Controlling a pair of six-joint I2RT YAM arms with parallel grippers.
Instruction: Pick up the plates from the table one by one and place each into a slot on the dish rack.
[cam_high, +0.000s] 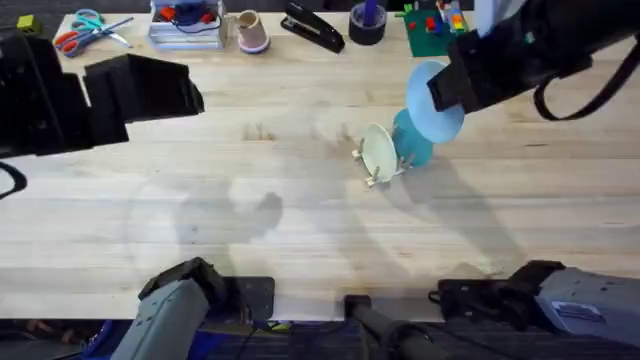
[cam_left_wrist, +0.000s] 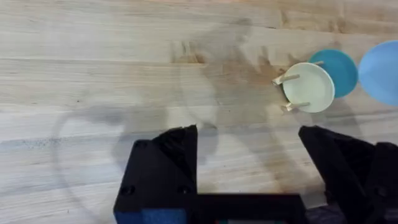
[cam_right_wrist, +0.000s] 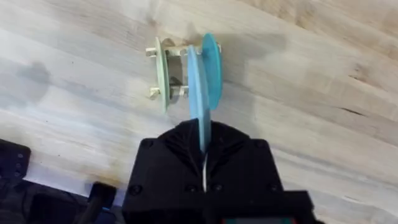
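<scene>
The dish rack (cam_high: 383, 172) stands right of centre on the table (cam_high: 250, 220). A cream plate (cam_high: 378, 150) and a teal plate (cam_high: 414, 143) stand upright in its slots. My right gripper (cam_high: 452, 90) is shut on the light blue plate (cam_high: 436, 100), held on edge just above and behind the teal one. In the right wrist view, the light blue plate (cam_right_wrist: 196, 93) hangs edge-on between the cream plate (cam_right_wrist: 161, 74) and the teal plate (cam_right_wrist: 215, 65), over the rack (cam_right_wrist: 176, 91). My left gripper (cam_high: 165, 88) is open and holds nothing, high at the far left, away from the rack (cam_left_wrist: 287, 93).
Along the far edge lie scissors (cam_high: 85, 30), a clear tray (cam_high: 185, 25), a pink cup (cam_high: 250, 30), a black stapler (cam_high: 312, 28), a dark cup with a purple thing in it and a green baseplate with bricks (cam_high: 435, 28). Bare wood runs from the rack to the near edge.
</scene>
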